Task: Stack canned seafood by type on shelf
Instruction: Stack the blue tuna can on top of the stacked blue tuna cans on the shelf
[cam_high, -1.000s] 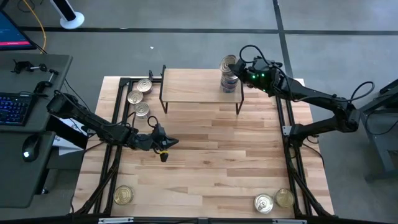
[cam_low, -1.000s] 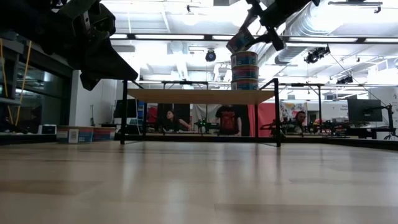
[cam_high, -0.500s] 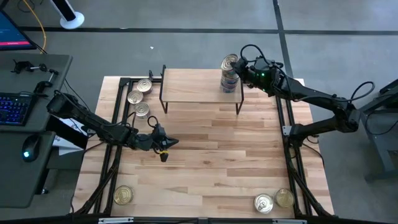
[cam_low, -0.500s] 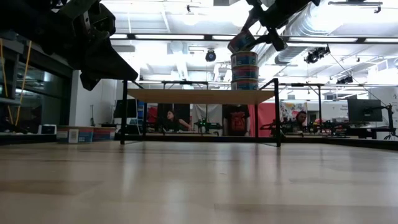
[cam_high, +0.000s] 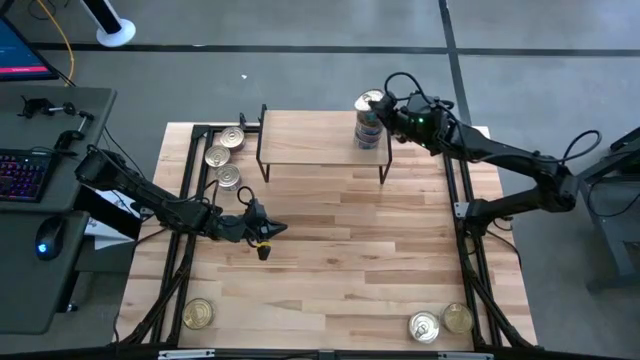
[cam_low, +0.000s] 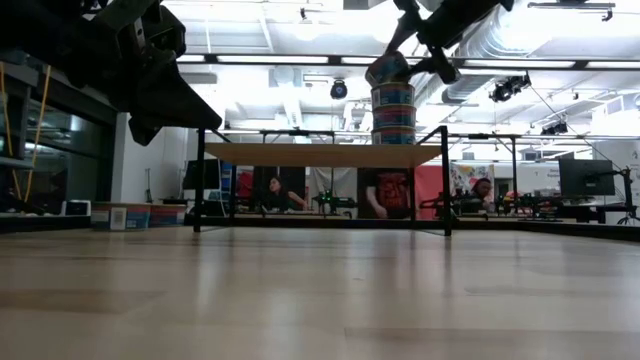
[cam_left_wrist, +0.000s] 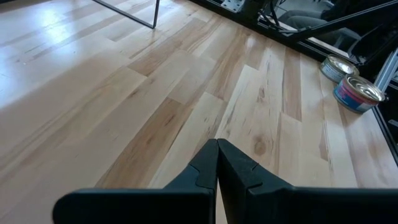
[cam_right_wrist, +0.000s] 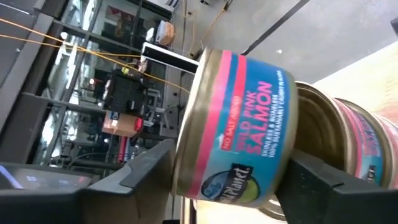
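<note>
The shelf (cam_high: 315, 140) is a light-wood board on black wire legs at the table's far side. A stack of tins (cam_low: 393, 112) stands on its right end. My right gripper (cam_high: 386, 112) is opening around a blue-and-pink salmon tin (cam_right_wrist: 239, 130), tilted just over that stack (cam_high: 368, 137). My left gripper (cam_high: 272, 231) hovers shut over the table's left middle, holding nothing. Three loose tins (cam_high: 222, 156) lie at the far left. One tin (cam_high: 198, 314) lies near left and two (cam_high: 440, 322) near right. My right gripper is letting go of the salmon tin at its edge toward the table's right. One finger (cam_right_wrist: 143, 177) lies on the lid side and the other (cam_right_wrist: 323, 180) on the base side, coming roughly level from the right. The tin (cam_low: 388, 68) sits tilted atop the stack; whether it touches I cannot tell.
Black frame rails run along the table's left (cam_high: 185, 200) and right (cam_high: 465, 230) sides. The shelf's left and middle board (cam_high: 300, 140) is bare. A desk with a keyboard (cam_high: 25, 170) stands off the table's left. People sit in the room behind (cam_low: 385, 190).
My right gripper has eased the salmon tin slightly down toward the top of the stack, and the tin's tilt has lessened a little. My left arm has kept still.
</note>
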